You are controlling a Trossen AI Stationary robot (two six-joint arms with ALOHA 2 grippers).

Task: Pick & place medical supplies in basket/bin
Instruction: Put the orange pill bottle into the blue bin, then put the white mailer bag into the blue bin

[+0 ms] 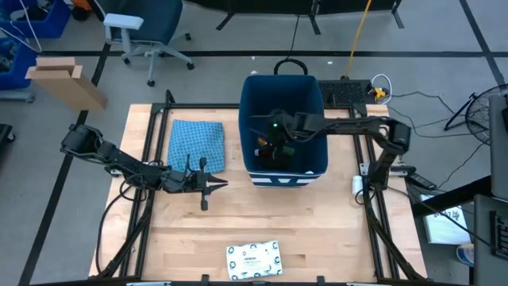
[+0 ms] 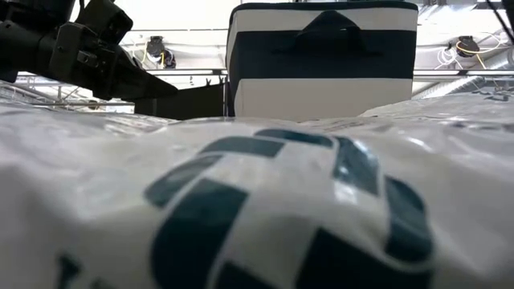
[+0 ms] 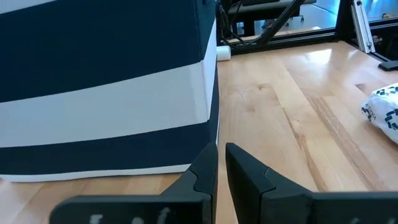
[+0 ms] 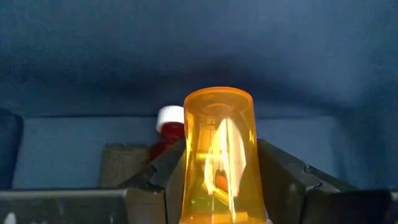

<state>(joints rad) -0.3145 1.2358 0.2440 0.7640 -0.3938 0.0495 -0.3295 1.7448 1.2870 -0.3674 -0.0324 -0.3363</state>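
The dark-blue bin (image 1: 283,127) stands at the table's far middle, its white-striped short side (image 2: 321,88) facing the near edge. My right gripper (image 1: 275,133) reaches from the right into the bin's opening, shut on a clear orange pill bottle (image 4: 219,155). A slim red tube with a white cap (image 4: 169,127) lies on the bin's floor beyond it. The flat white packet with green print (image 1: 254,260) lies flat at the table's near edge. My left gripper (image 1: 221,185) is shut and empty, low over the table just left of the bin's near left corner. My right gripper pinches the orange bottle between its two fingers, one on each side wall (image 4: 186,168). The bottle points forward along the fingers, and its rounded end (image 4: 219,99) sticks out past their tips. It hangs clear of the bin's floor.
A light blue patterned cloth (image 1: 197,144) lies flat left of the bin. Bare wood lies between the bin and the packet. The table's metal frame rails (image 1: 373,199) run along the left and right sides. Cables and a chair stand beyond the far edge.
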